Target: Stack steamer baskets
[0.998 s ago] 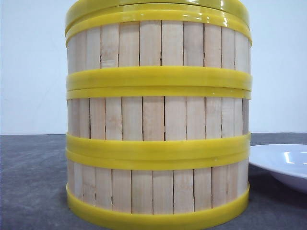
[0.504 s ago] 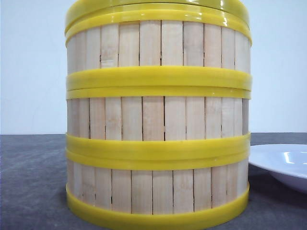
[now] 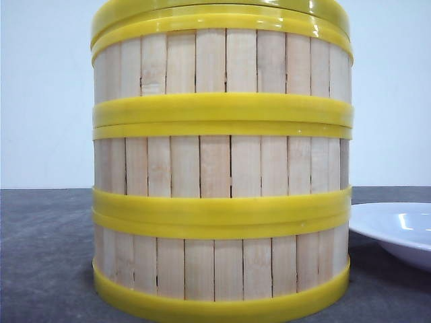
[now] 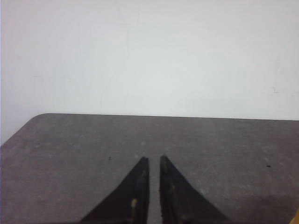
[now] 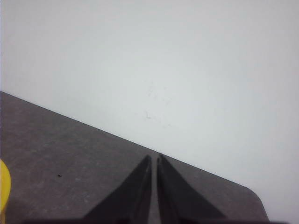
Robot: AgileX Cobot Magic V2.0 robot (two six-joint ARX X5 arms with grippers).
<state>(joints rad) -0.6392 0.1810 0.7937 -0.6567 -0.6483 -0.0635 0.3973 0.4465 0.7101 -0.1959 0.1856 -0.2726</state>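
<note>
Bamboo-slatted steamer baskets [image 3: 222, 171] stacked three high on dark grey table [image 3: 47, 256], yellow rims touching, yellow lid [image 3: 222, 13] on top; white plate [image 3: 397, 232] just beside stack, on its right. Left gripper [image 4: 154, 161] over bare tabletop, fingers nearly together, gripping nothing. Right gripper [image 5: 154, 158] likewise almost closed and empty, pointed at table edge and white wall [image 5: 187, 56]

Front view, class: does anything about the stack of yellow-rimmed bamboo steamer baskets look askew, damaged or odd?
Nothing stands out. The three yellow-rimmed bamboo steamer baskets sit squarely stacked, rims level, lid on top; the white plate lies beside them.
</note>
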